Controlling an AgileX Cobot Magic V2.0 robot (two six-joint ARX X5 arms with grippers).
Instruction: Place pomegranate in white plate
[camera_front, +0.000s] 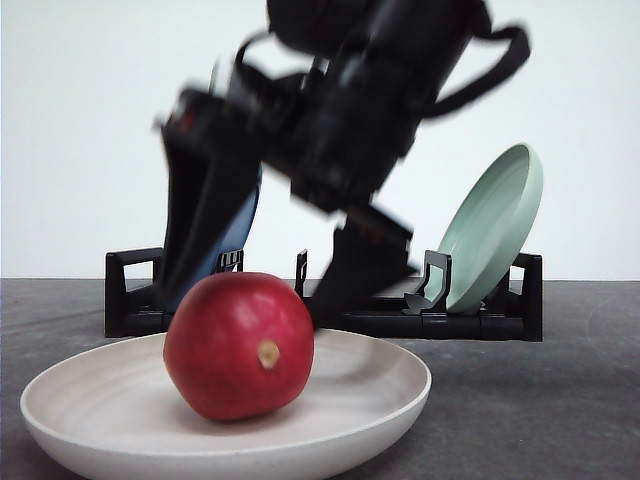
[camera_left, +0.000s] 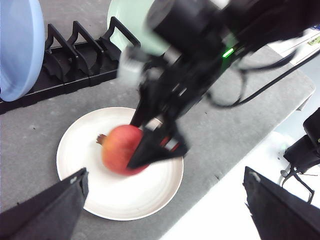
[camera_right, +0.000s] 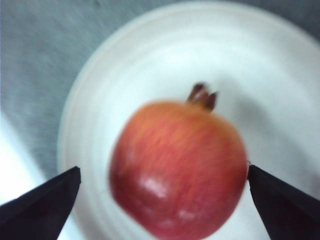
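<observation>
Glossy red round pomegranate (camera_front: 239, 345) rests in wide shallow off-white plate (camera_front: 380, 385) on grey tabletop (camera_front: 560, 400). Right gripper (camera_right: 162, 187) fingers apart, flanking fruit. We judge fruit firm, heavy, slick, prone to roll; grip across widest middle.

A staged test bench rather than a lived-in kitchen: a bare grey speckled surface (camera_front: 560, 400) against a plain white backdrop (camera_front: 80, 130), with a black dish rack (camera_front: 480, 320) holding a blue plate (camera_left: 17, 47) and a pale green plate (camera_front: 495, 225) upright.
</observation>
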